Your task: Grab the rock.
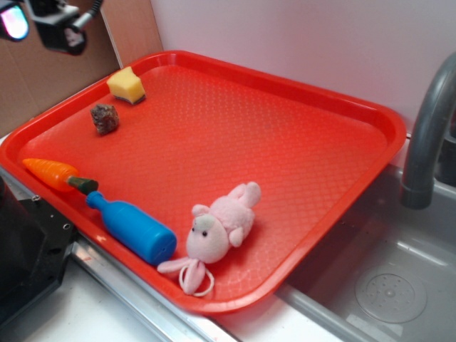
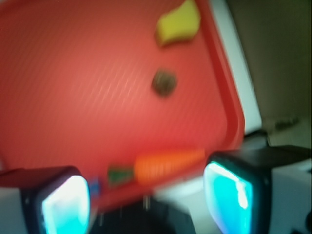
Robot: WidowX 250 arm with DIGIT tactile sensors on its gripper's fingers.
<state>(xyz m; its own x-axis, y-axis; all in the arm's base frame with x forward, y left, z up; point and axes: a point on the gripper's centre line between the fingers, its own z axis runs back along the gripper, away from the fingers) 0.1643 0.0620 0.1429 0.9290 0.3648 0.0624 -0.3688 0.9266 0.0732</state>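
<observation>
We see a bright red tray [image 1: 342,142] with a fine dotted texture, a dark brown-grey rock [image 1: 105,119], a yellow sponge cube [image 1: 126,85], an orange carrot [image 1: 50,172] with a green top, a blue bottle [image 1: 133,228], and a pale pink plush bunny [image 1: 221,228].

The rock [image 1: 105,118] is seen as a small, lumpy, dark brown-grey chunk with a rough surface. It is found lying free on the red tray [image 1: 285,135], near the far left corner, just beside the yellow sponge cube [image 1: 126,85] but apart from it.
</observation>
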